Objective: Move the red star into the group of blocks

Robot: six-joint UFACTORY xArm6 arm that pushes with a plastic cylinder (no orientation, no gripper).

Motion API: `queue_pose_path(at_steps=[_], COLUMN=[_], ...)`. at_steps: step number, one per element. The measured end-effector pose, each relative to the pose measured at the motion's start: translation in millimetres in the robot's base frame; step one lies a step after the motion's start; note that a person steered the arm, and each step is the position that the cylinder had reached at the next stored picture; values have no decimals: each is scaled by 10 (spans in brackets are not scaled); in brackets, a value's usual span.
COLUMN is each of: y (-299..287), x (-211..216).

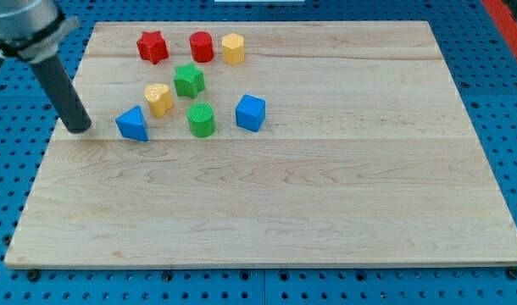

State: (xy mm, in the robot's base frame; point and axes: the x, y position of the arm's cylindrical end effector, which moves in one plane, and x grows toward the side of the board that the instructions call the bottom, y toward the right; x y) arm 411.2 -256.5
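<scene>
The red star [152,47] lies near the view's top left of the wooden board [326,195]. To its right sit a red cylinder [201,47] and a yellow hexagon block [233,48]. Below them are a green star [189,80], a yellow heart [158,99], a green cylinder [202,119], a blue cube [251,112] and a blue triangular block [133,124]. My tip [77,128] rests on the board at the view's left, just left of the blue triangular block and well below-left of the red star.
The board lies on a blue pegboard table [504,76]. The rod's dark shaft [59,85] rises toward the view's top left corner. The board's left edge is close to my tip.
</scene>
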Motion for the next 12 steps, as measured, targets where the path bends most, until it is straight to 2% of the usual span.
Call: queue_pose_path(at_steps=[3,4,5,6,8,10,12], y=[-218,-130,340,942,1399,1339,1361], x=[-1307,-1643,-1768,-1747,-1468,-1280,-788])
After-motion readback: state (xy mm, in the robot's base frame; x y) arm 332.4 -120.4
